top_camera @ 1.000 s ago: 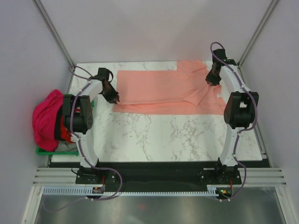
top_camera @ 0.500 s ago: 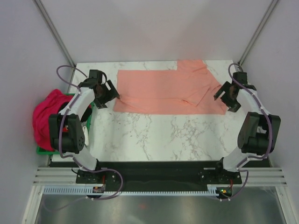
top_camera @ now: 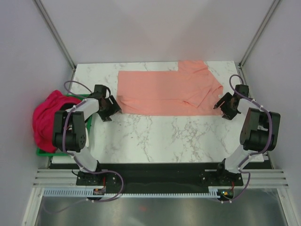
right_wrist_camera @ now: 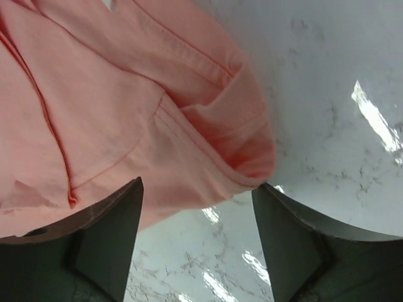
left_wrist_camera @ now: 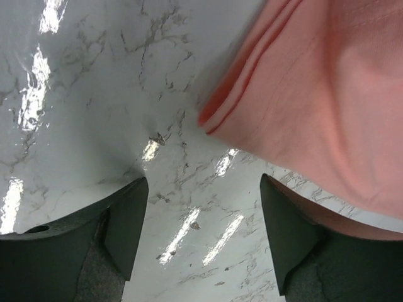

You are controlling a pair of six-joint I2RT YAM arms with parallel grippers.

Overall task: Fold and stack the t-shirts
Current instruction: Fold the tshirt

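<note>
The salmon-pink cloth t-shirt (top_camera: pixel 162 92) lay part-folded on the marble-patterned counter's (top_camera: pixel 160 136) far side. The left claw (top_camera: pixel 108 107) and right claw (top_camera: pixel 226 105) stood spread and empty at its near corners (probably placed for the next fold). The magenta-pink t-shirt (top_camera: pixel 46 120) lay bunched far left.

Matt cloth t-shirt (top_camera: pixel 164 92) (glossy marbled table (top_camera: pixel 155 136))

top view looks down from the near side — wrist views sit close over opposite ends of the salmon-pink t-shirt (top_camera: pixel 164 92).
</note>
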